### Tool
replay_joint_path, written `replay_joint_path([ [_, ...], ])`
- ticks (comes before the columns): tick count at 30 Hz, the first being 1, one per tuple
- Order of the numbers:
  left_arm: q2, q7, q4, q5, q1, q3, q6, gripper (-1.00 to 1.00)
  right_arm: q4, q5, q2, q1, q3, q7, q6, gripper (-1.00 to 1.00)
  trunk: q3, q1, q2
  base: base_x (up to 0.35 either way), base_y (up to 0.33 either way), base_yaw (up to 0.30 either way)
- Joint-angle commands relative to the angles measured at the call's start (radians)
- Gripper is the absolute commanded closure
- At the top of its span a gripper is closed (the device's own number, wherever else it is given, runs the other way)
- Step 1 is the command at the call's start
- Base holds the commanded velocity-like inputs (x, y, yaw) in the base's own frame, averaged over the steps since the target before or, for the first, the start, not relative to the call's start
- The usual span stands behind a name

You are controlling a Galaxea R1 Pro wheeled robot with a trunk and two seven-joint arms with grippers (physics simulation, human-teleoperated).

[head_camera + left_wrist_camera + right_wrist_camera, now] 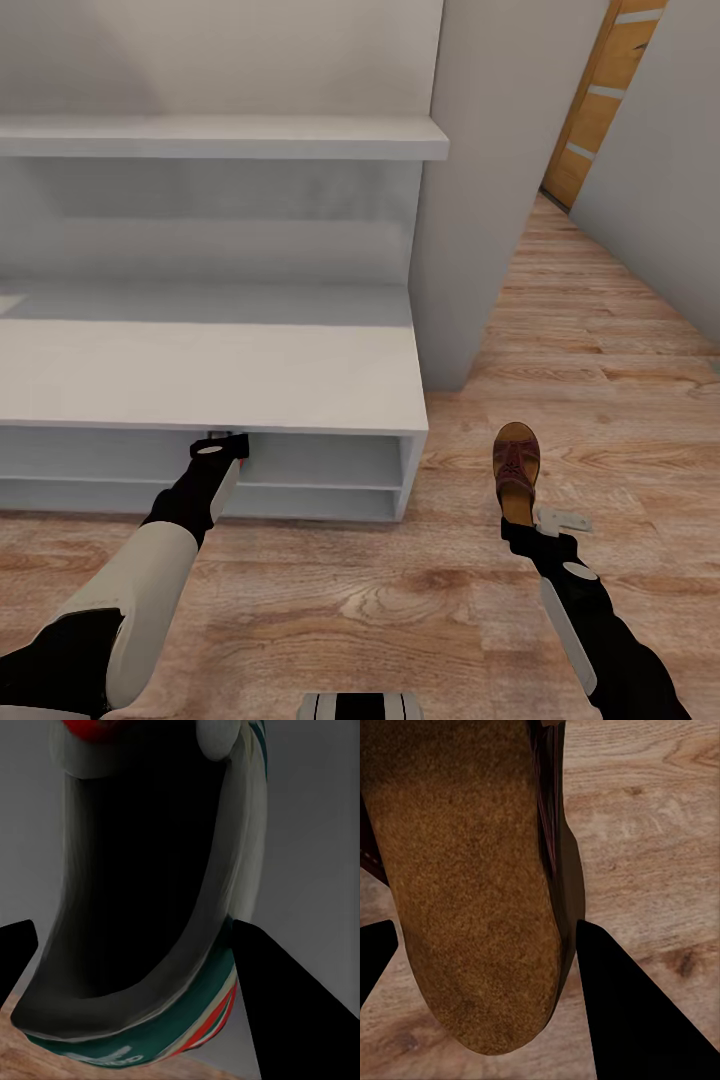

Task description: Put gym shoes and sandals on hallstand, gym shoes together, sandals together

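Observation:
The hallstand is a pale grey bench with two open shelves under its top. My left gripper reaches into the upper shelf opening, shut on the heel of a gym shoe. That shoe is white with green and red stripes, and only a red speck of it peeks out below the bench top. To the right of the bench, my right gripper is shut on the heel of a reddish-brown sandal, toe pointing away, over the corridor floor. The tan footbed lies between the fingers.
A grey wall pillar stands just right of the bench, and a wall shelf hangs above it. The corridor runs on to the far right toward a wooden door. My base edge shows at the bottom.

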Motion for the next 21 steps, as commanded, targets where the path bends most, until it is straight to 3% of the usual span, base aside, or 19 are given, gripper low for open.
replay_joint_path([
  [1, 0.0, -0.002, 0.0, -0.001, 0.0, 0.0, 0.0, 1.0, 0.0, -0.003, 0.0, 0.0, 0.0, 0.0, -0.001, 1.0, 0.0, 0.0, 0.0, 0.0, 0.0, 0.0],
  [17, 0.0, -0.002, 0.0, -0.004, 0.0, 0.0, 0.0, 1.0, 0.0, -0.003, 0.0, 0.0, 0.0, 0.0, -0.001, 1.0, 0.0, 0.0, 0.0, 0.0, 0.0, 0.0],
  [18, 0.0, -0.002, 0.0, -0.005, 0.001, 0.0, 0.0, -1.0, 0.0, -0.003, 0.0, 0.0, 0.0, 0.0, -0.001, 1.0, 0.0, 0.0, 0.0, 0.0, 0.0, 0.0],
  [21, 0.0, -0.002, 0.0, -0.003, 0.004, 0.0, 0.0, -1.0, 0.0, -0.003, 0.0, 0.0, 0.0, 0.0, -0.001, 1.0, 0.0, 0.0, 0.0, 0.0, 0.0, 0.0],
])
